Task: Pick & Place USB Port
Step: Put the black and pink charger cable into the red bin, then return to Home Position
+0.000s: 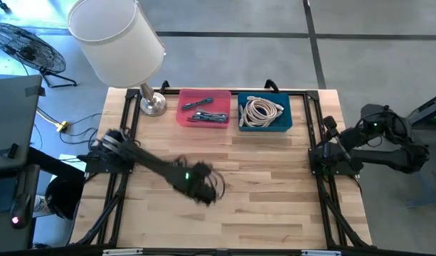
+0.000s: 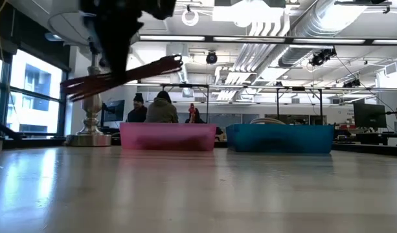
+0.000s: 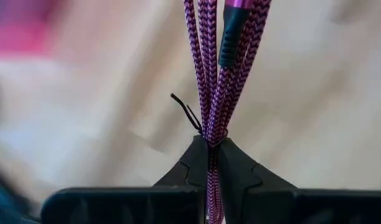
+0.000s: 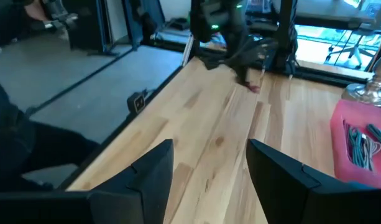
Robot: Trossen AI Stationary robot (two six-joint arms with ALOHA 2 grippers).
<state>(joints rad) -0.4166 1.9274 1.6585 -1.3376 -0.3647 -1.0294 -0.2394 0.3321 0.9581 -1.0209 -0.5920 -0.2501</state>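
Observation:
A bundled magenta braided USB cable [image 3: 209,74] with a black plug [image 3: 230,38] is in my left gripper [image 3: 210,155], which is shut on it above the table's near-left middle [image 1: 203,186]. In the low view the cable's strands [image 2: 120,76] stick out to both sides below the gripper, well above the tabletop. My right gripper [image 4: 209,180] stands open and holds nothing at the table's right edge [image 1: 330,148]. My left gripper pinches several strands of the cable bundle [image 3: 210,138] together between its two fingers. The fingers come from above, slanting steeply down. The bundle is lifted clear of the table, and its strands [image 2: 153,68] lie nearly level, slightly tilted.
A pink tray [image 1: 203,108] holding other cables and a blue tray [image 1: 264,114] holding a coiled beige cable stand at the far edge. A lamp with a white shade [image 1: 118,35] stands at the far left corner. People sit in the room beyond the table [image 2: 160,107].

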